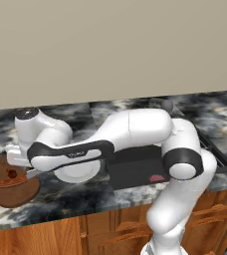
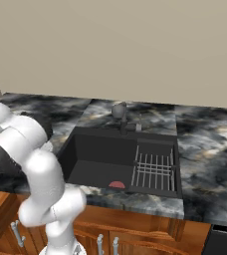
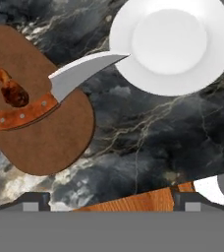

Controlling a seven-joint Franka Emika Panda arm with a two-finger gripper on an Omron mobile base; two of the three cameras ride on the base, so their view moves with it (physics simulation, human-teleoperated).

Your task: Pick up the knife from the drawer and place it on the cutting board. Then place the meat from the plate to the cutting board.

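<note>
Cutting board [image 3: 40, 133] holds knife [image 3: 50, 96] and meat [image 3: 13, 91]; gripper [image 3: 111, 199] spread wide, unladen

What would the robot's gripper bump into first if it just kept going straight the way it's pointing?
Probably the bare marble counter, between the cutting board and the plate. The open gripper points down at that gap, though depth is hard to judge.

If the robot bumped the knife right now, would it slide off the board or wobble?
Probably it would swing or slide rather than roll: the knife lies flat, its wooden handle on the cutting board beside the meat. Its blade sticks out past the board's edge, with the tip reaching the plate, so a push there might pivot it. It looks stiff and likely light.
</note>
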